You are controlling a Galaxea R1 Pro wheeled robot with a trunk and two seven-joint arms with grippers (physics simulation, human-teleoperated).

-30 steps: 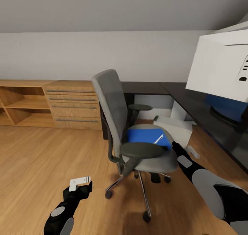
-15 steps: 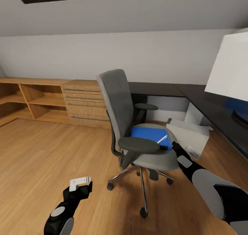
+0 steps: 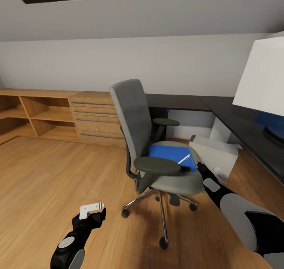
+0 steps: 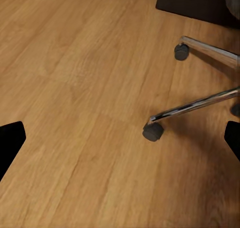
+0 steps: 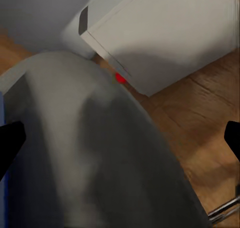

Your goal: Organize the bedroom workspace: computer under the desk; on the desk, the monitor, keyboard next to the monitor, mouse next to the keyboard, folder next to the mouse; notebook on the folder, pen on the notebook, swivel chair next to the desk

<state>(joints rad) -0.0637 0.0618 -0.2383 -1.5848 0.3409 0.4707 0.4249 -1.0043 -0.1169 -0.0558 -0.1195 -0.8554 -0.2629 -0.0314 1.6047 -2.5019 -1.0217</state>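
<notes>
The swivel chair (image 3: 136,119) stands on the wood floor with its side turned toward me. A blue folder (image 3: 167,154) lies on its grey seat, and a thin white pen (image 3: 183,159) rests on the folder. I cannot make out a notebook. My right gripper (image 3: 199,167) is open at the seat's right edge; its wrist view shows the seat (image 5: 75,153) and the computer (image 5: 165,33) with its red light. The computer (image 3: 215,153) sits under the black desk (image 3: 232,113). The monitor (image 3: 262,78) stands on the desk. My left gripper (image 3: 94,214) hangs open and empty above the floor. Keyboard and mouse are out of view.
Light wooden low shelving and drawers (image 3: 92,119) run along the back wall at left. The chair's chrome spokes and casters (image 4: 152,131) spread over the floor near my left gripper. Open wood floor (image 3: 47,174) lies to the left of the chair.
The whole view has swung left and up, so more shelving and less of the monitor show. Both arms keep their place in the picture. Nothing was taken hold of.
</notes>
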